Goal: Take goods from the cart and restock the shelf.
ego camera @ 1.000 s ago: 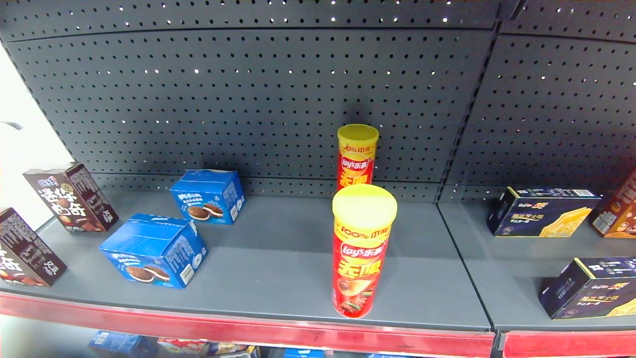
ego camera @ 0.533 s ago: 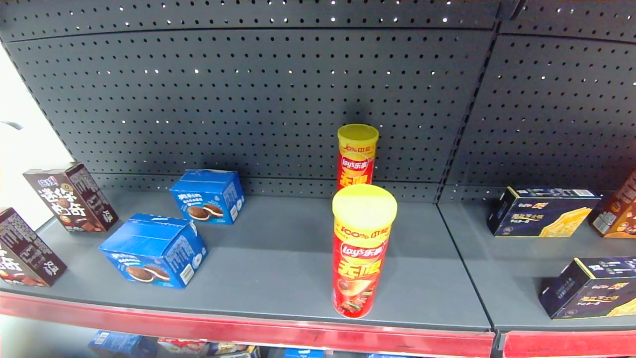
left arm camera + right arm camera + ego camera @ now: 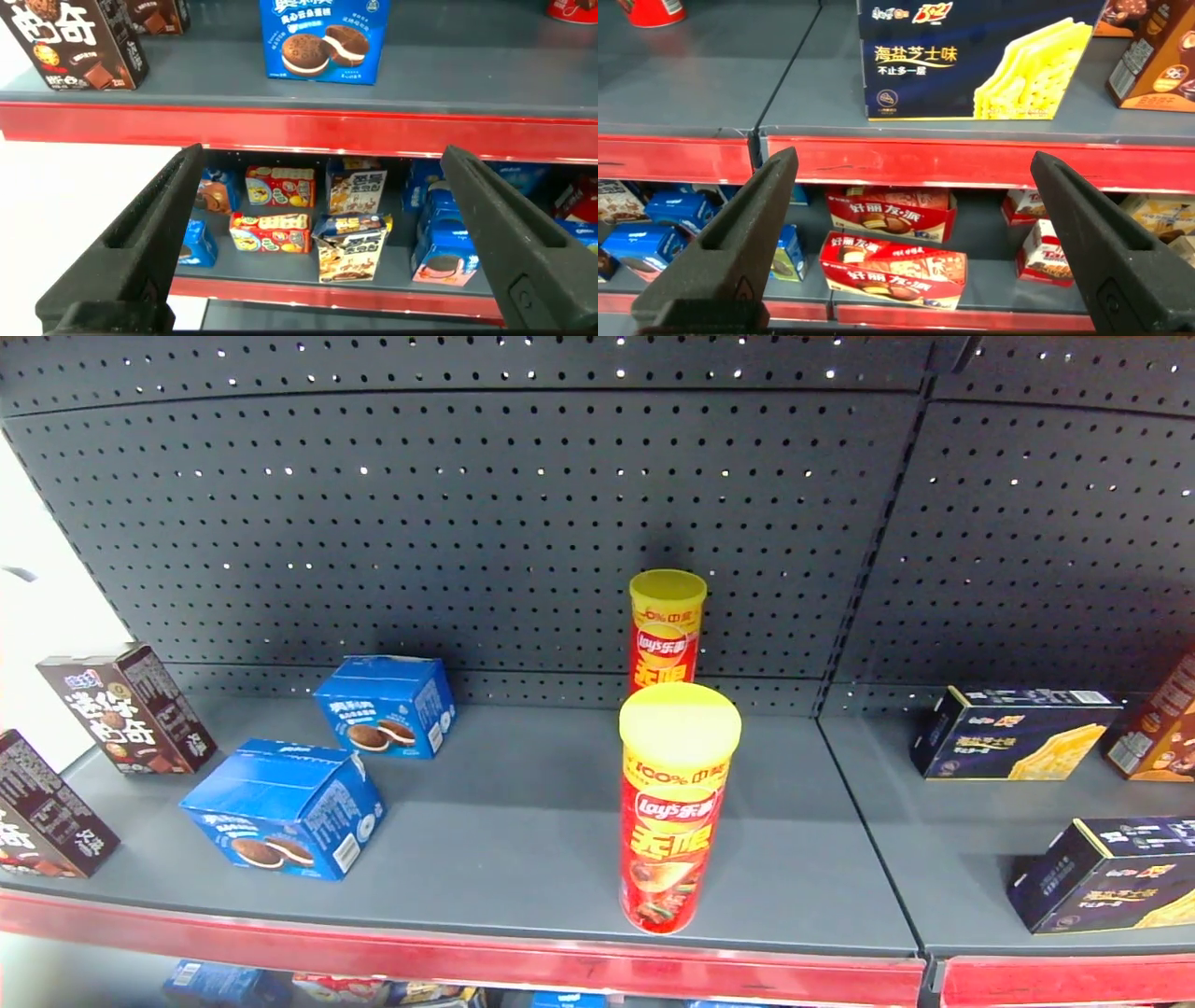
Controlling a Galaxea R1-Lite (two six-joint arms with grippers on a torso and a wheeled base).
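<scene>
Front chip can [image 3: 679, 803] upright, shelf [image 3: 523, 840] — red-edged

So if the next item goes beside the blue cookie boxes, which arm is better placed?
Left, probably. The left gripper is open, empty, and faces the front blue cookie box; the right gripper faces the navy box on the neighbouring bay.

1. The rear chip can [image 3: 667, 621] has its lower part hidden behind the front chip can [image 3: 679, 803].
2. A brown box [image 3: 47, 812] is cut by the head view's left edge; an orange box [image 3: 1158, 728] (far right) by its right edge.
3. Lower-shelf goods [image 3: 233, 982] sit half hidden under the red shelf lip [image 3: 467, 952], cut off by the bottom edge.
</scene>
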